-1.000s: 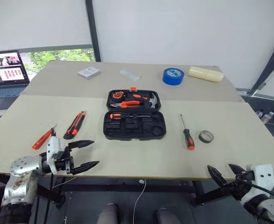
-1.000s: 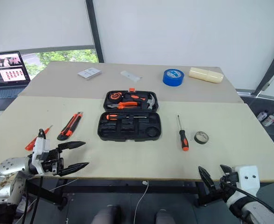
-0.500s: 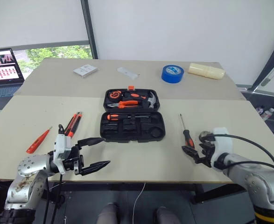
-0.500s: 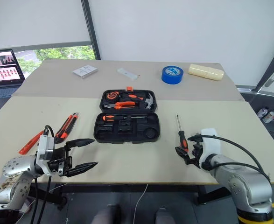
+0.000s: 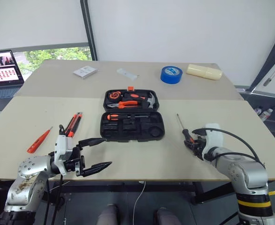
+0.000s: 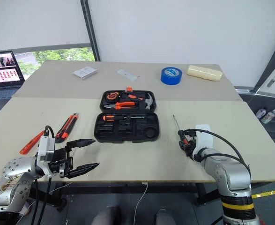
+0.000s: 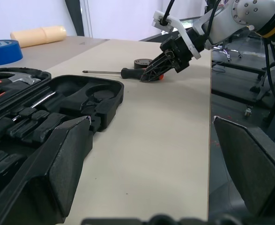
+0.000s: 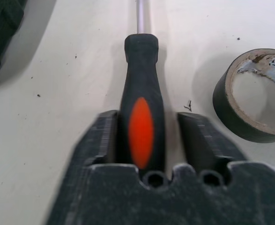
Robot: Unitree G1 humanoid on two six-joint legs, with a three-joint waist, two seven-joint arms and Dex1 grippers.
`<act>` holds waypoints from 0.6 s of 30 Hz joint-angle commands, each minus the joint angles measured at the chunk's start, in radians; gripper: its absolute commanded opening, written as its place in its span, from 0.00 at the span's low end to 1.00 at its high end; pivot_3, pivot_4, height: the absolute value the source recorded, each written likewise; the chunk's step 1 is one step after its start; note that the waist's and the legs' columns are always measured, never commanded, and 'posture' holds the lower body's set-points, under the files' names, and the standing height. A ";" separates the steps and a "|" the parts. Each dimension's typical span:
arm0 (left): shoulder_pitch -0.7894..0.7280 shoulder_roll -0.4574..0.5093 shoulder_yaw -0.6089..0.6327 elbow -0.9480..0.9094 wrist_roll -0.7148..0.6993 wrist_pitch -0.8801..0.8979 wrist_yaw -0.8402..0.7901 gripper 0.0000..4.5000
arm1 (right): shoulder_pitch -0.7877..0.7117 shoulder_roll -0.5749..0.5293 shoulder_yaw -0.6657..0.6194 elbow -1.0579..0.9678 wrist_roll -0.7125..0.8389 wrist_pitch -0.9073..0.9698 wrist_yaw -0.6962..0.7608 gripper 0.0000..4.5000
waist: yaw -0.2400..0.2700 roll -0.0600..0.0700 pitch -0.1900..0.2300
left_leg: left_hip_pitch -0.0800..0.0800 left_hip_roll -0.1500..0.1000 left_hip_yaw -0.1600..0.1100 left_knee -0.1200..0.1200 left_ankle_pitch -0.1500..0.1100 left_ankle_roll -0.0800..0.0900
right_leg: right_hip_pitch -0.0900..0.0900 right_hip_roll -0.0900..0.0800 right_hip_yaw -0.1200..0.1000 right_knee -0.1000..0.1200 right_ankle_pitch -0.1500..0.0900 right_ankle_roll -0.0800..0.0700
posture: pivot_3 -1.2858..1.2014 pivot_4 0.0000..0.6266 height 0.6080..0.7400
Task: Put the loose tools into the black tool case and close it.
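The open black moulded-plastic tool case (image 5: 131,115) lies flat near the middle of the beige desk (image 5: 142,157), its lid half toward the far edge and holding orange-handled tools in its slots. Toward the right edge, a screwdriver with a black-orange handle and thin steel shaft (image 8: 141,115) lies with its tip pointing to the far edge. The right gripper (image 8: 147,136) straddles that handle, 1 finger against it on one side and the other finger a little off it; the jaws are partly closed and not yet clamped. The small grey tape roll (image 8: 252,93) sits just beside the handle, nearer the right edge. At the near left corner the left gripper (image 5: 96,152) hovers with its 2 fingers spread wide, holding nothing. Beyond it lie the orange-black utility knife (image 5: 72,124) and the slim all-orange tester screwdriver (image 5: 39,140).
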 commanded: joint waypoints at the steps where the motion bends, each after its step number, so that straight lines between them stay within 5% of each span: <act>1: -0.010 -0.008 0.011 -0.014 -0.014 -0.009 0.024 1.00 | 0.006 0.020 -0.014 -0.056 -0.025 -0.133 0.036 0.23 | 0.000 0.000 0.000 | 0.000 0.000 0.000 0.000 0.000 0.000 | 0.000 0.000 0.000 0.000 0.000 0.000 | 0.52 0.24 1.00; 9: 0.009 -0.029 0.054 -0.020 -0.033 0.024 0.129 1.00 | -0.081 -0.052 0.061 -0.078 -0.085 -0.523 0.330 0.23 | -0.003 0.000 0.000 | -0.001 0.000 0.001 0.000 0.000 0.000 | -0.001 0.000 0.001 0.000 0.002 0.006 | 0.52 0.24 1.00; 14: 0.041 -0.051 0.101 -0.019 -0.030 0.030 0.211 1.00 | -0.411 -0.157 0.381 0.319 -0.320 -0.850 0.729 0.23 | -0.019 0.001 0.001 | 0.001 0.001 0.002 0.000 0.000 0.000 | -0.002 0.001 0.002 0.000 0.000 0.002 | 0.52 0.24 1.00; 18: 0.057 -0.057 0.102 -0.021 -0.014 0.016 0.235 1.00 | -0.605 -0.119 0.507 0.646 -0.442 -1.087 0.880 0.23 | -0.020 0.001 0.001 | 0.002 0.002 0.003 -0.001 0.000 0.000 | -0.002 0.001 0.000 0.001 0.000 0.000 | 0.52 0.24 1.00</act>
